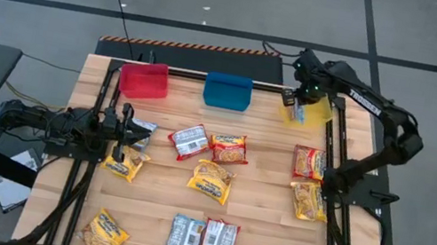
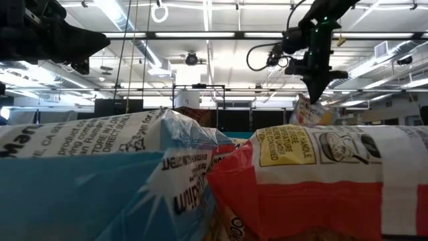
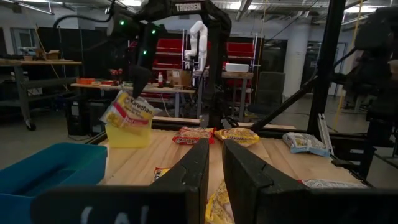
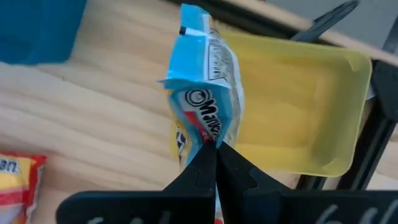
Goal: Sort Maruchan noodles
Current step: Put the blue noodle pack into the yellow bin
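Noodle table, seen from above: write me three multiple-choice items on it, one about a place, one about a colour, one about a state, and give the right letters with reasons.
1. Where is the right hand?
A. At the yellow bin
B. Over the red bin
C. At the table's near edge

2. What colour is the middle bin in the row of three?
A. Green
B. Blue
C. White

3. What is the state of the right hand?
A. Wide open, empty
B. Shut on a noodle packet
C. Resting on the table

Answers:
1. A: the high view puts it at the yellow bin's edge, in the far right corner.
2. B: the blue bin sits between the red and yellow ones.
3. B: the right wrist view shows its fingers pinched on the packet, which hangs over the yellow bin.
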